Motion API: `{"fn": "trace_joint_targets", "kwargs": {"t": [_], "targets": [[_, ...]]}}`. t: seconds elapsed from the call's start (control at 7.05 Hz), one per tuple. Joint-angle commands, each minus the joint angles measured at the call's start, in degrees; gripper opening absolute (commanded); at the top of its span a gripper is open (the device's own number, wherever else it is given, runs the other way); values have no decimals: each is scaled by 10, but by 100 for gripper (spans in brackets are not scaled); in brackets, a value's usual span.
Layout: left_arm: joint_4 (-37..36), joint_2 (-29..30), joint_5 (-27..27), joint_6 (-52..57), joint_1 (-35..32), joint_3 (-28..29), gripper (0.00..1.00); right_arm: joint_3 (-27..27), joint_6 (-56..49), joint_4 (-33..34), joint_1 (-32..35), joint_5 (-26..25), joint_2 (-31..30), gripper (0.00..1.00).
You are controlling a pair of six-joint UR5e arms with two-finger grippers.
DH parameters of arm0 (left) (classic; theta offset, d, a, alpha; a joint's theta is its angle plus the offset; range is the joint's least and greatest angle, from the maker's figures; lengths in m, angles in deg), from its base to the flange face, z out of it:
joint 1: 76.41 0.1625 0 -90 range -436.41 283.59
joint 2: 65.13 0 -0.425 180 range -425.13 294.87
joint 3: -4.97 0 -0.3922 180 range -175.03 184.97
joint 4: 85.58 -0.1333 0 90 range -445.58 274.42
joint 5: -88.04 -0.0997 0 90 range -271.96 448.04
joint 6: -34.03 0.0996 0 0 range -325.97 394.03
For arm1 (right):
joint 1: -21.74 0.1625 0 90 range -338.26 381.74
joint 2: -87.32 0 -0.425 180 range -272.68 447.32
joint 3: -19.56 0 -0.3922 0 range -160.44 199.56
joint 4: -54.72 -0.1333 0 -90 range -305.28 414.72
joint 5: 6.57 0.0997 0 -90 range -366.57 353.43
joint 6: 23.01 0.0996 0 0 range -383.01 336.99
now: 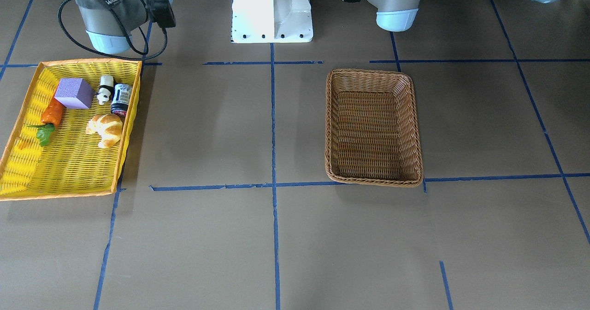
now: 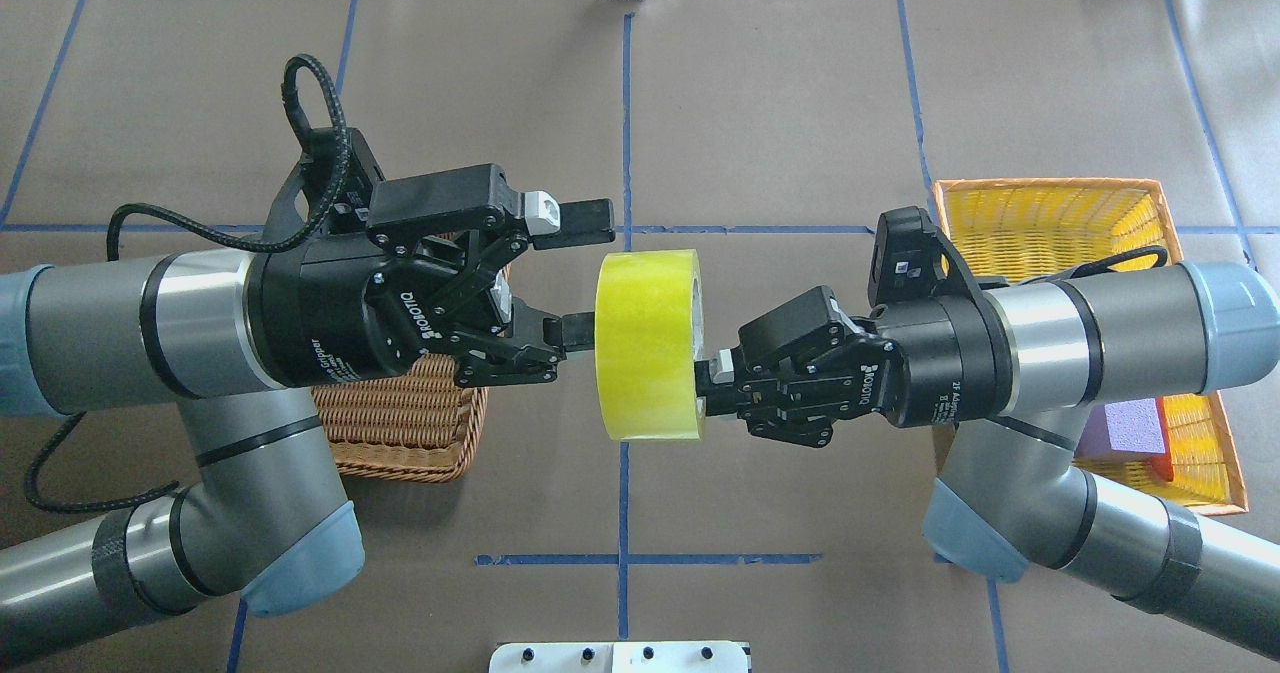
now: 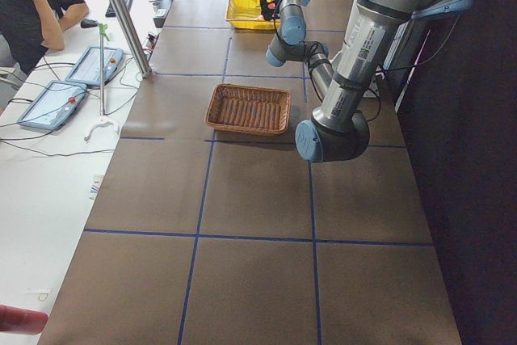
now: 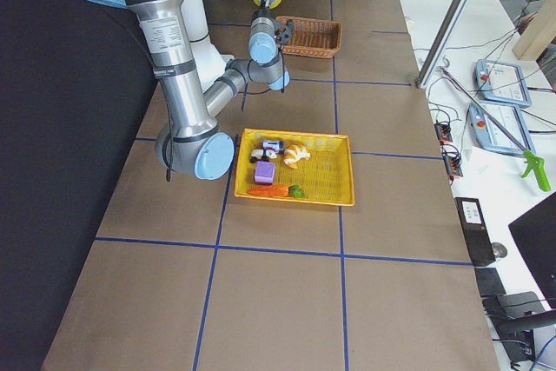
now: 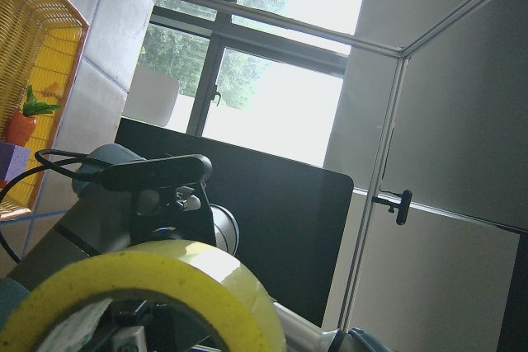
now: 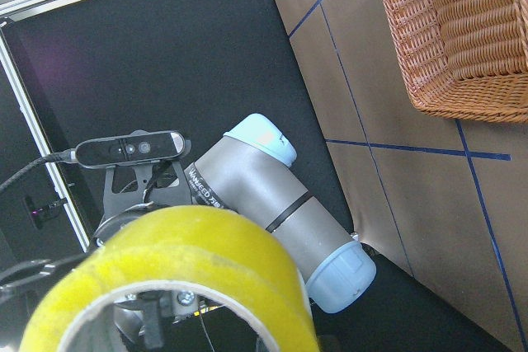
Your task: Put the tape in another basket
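The yellow tape (image 2: 645,343) hangs in mid-air above the table's middle, standing on edge. My right gripper (image 2: 703,385) is shut on its lower right rim. My left gripper (image 2: 583,275) is open beside the roll's left face, one finger above the roll's top edge and the lower fingertip at its side. The tape fills the bottom of the left wrist view (image 5: 148,278) and the right wrist view (image 6: 190,253). The brown wicker basket (image 1: 374,72) is empty and lies partly under my left arm in the overhead view (image 2: 400,433).
A yellow, orange-rimmed tray (image 1: 87,61) holds a purple block (image 1: 73,93), a carrot (image 1: 51,114), a croissant (image 1: 106,128), a panda figure (image 1: 105,89) and a small can (image 1: 121,99). The white robot base (image 1: 272,13) stands at the table's robot-side edge.
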Motion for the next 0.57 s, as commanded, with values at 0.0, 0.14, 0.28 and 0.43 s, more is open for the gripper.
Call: {"fn": "trace_joint_targets", "kwargs": {"t": [0.0,0.14,0.28,0.43], "targets": [[0,-1,0,0,1,2,48,0,0,0,-2,-1,0,0],[1,-2,0,2,4,3,7,-1,0,1,-2,-1,0,12],[1,-7,0,4,5,3,0,-1,1,2,-3,-9,0,99],[1,-8,0,5,4,0,0,-2,0,1,-6,-10,-3,100]]}}
